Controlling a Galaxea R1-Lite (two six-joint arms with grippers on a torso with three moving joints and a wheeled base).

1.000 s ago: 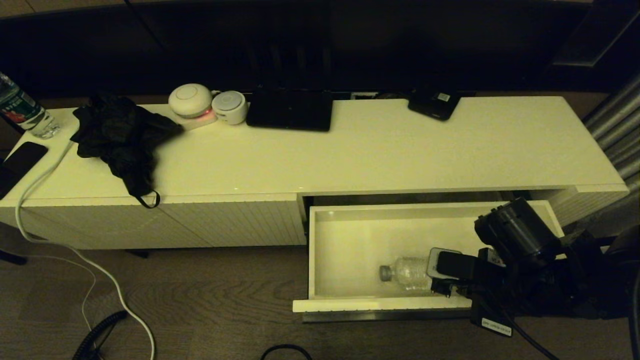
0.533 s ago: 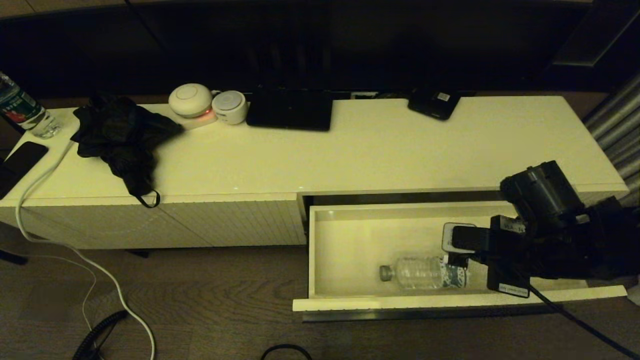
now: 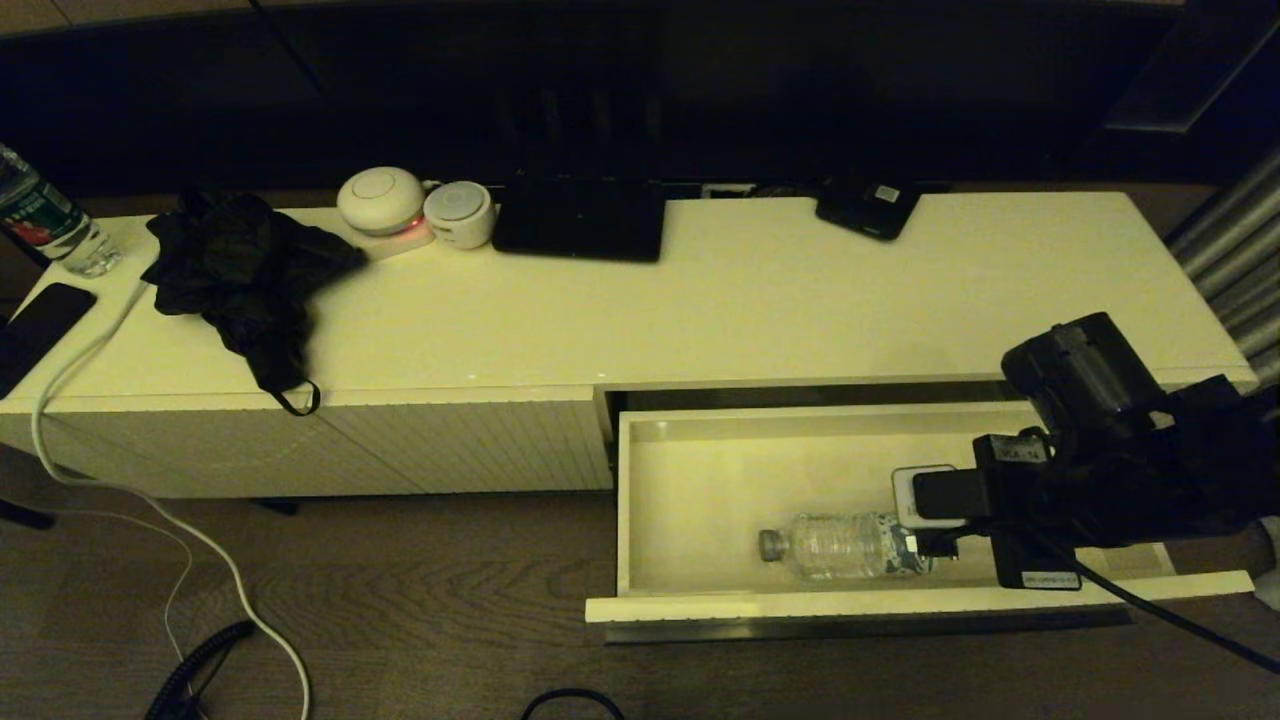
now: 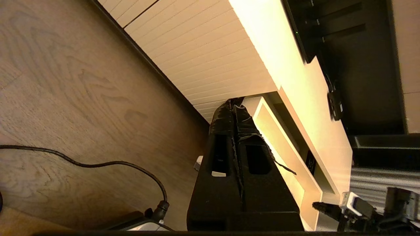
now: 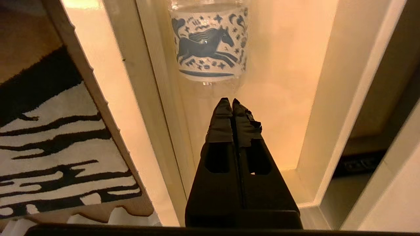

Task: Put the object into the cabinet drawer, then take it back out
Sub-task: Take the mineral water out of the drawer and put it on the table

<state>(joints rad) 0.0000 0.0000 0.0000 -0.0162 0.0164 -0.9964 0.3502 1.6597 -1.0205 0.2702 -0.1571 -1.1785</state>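
The small clear water bottle (image 3: 845, 545) lies on its side in the open cabinet drawer (image 3: 700, 490), grey cap pointing left, near the front wall. Its blue-and-white label (image 5: 210, 46) faces my right gripper (image 5: 231, 101) in the right wrist view. That gripper (image 3: 938, 547) is shut and empty, inside the drawer just right of the bottle's base, with a small gap between them. My left gripper (image 4: 234, 101) is shut and empty, held low over the floor to the left of the drawer; the head view does not show it.
The cabinet top (image 3: 800, 300) carries a black cloth (image 3: 245, 275), two round white devices (image 3: 415, 210), a flat black device (image 3: 580, 220) and a small dark box (image 3: 868, 210). Another bottle (image 3: 45, 220) stands far left. A white cable (image 3: 150, 500) crosses the floor.
My right gripper was over the bottle's label end a second ago; it has drawn back to the right and now sits shut beside the base. The bottle stays lying in the drawer.
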